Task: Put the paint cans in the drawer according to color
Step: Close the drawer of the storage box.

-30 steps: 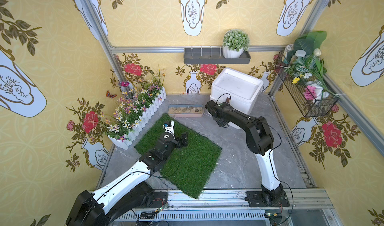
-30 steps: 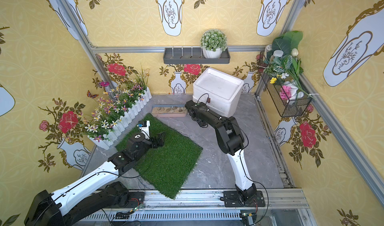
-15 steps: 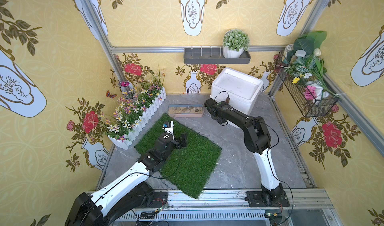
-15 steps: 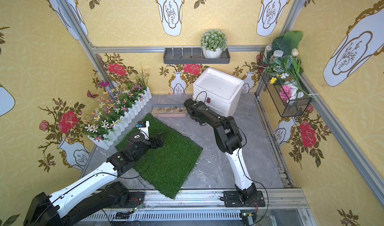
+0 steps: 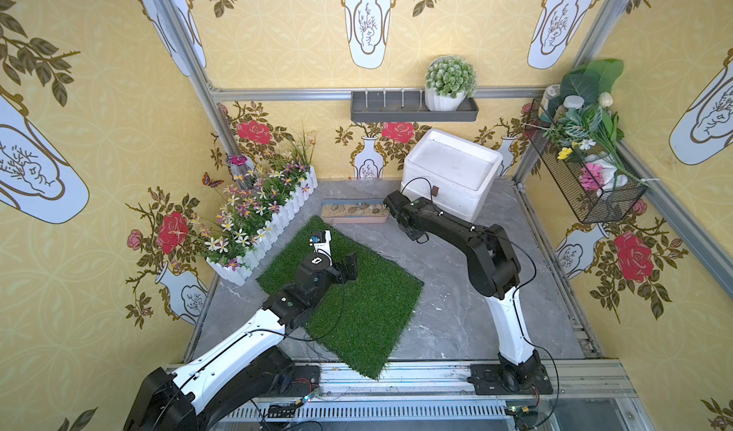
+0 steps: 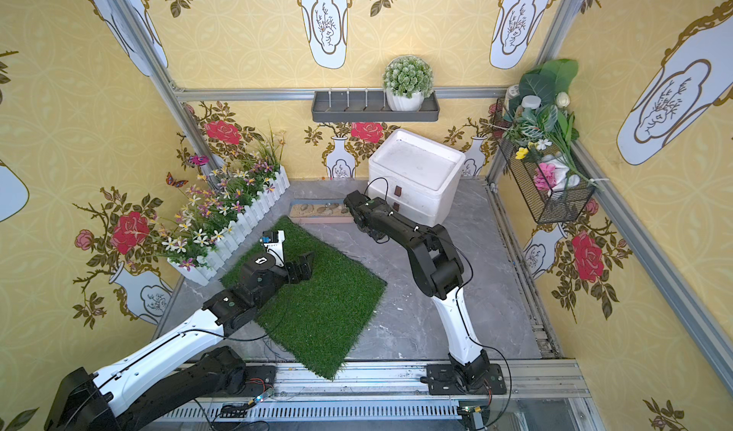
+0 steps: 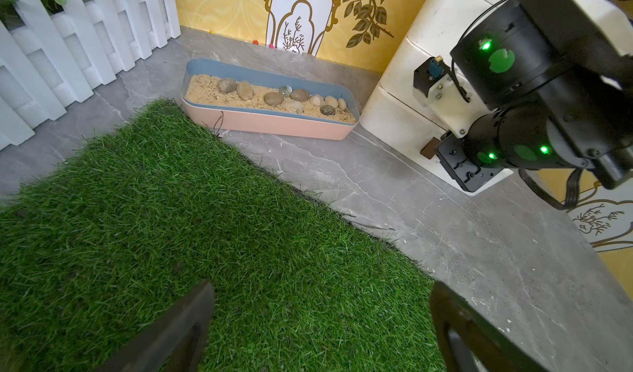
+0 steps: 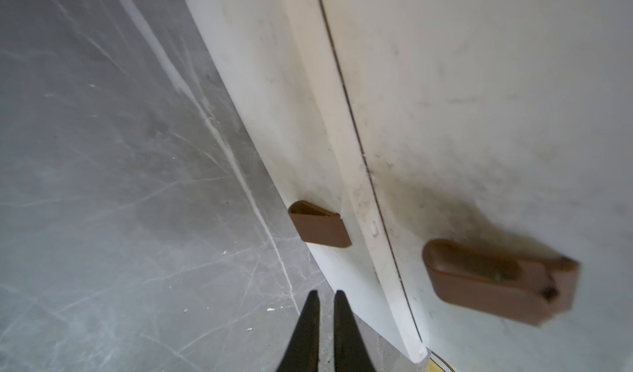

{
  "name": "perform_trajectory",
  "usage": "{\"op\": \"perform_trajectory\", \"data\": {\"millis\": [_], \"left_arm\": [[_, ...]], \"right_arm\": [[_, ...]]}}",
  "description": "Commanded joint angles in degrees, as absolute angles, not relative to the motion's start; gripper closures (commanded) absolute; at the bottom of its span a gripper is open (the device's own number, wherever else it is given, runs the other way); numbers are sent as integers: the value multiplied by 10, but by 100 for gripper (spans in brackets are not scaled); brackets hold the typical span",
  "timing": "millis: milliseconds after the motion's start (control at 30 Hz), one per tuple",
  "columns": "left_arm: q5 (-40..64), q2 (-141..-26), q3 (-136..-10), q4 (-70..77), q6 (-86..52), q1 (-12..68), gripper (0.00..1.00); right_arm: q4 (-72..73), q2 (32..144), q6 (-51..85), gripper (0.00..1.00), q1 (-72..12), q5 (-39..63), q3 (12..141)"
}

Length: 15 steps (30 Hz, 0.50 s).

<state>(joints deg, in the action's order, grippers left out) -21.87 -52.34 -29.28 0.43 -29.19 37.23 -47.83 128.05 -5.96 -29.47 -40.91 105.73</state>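
Observation:
No paint cans show in any view. The drawer (image 5: 452, 163) (image 6: 416, 163) is a white foam chest at the back right, its drawers pushed in. In the right wrist view two brown handles (image 8: 320, 230) (image 8: 496, 278) stick out of its front (image 8: 479, 113). My right gripper (image 8: 324, 293) is shut with nothing in it, low over the grey floor, a short way from the nearer handle. In both top views its fingers are hidden under the wrist (image 5: 408, 211). My left gripper (image 7: 322, 286) (image 5: 349, 264) (image 6: 303, 264) stands open and empty over the grass mat (image 5: 357, 298).
A tan tray of sand and pebbles (image 5: 355, 213) (image 7: 270, 103) lies left of the chest. A white picket planter with flowers (image 5: 261, 211) lines the left side. A wire basket (image 5: 587, 171) hangs on the right wall, a grey shelf (image 5: 412, 109) on the back wall.
The right wrist has crept slightly left along the front of the chest. The left arm has not moved.

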Motion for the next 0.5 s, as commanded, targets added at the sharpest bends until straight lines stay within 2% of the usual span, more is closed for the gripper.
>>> {"op": "perform_trajectory", "data": {"millis": [0, 200, 400, 467], "left_arm": [[-219, -520, -290, 5, -291, 372, 0], [-225, -506, -292, -13, -287, 372, 0], [-234, -494, -299, -28, -277, 372, 0], [-235, -491, -300, -30, -277, 372, 0]], "right_arm": [[-507, 1299, -58, 95, -284, -413, 1088], [-508, 1317, -89, 94, -265, -422, 1098], [-514, 1323, -115, 84, -261, -405, 1111], [-506, 1321, -106, 82, -262, -431, 1107]]}}
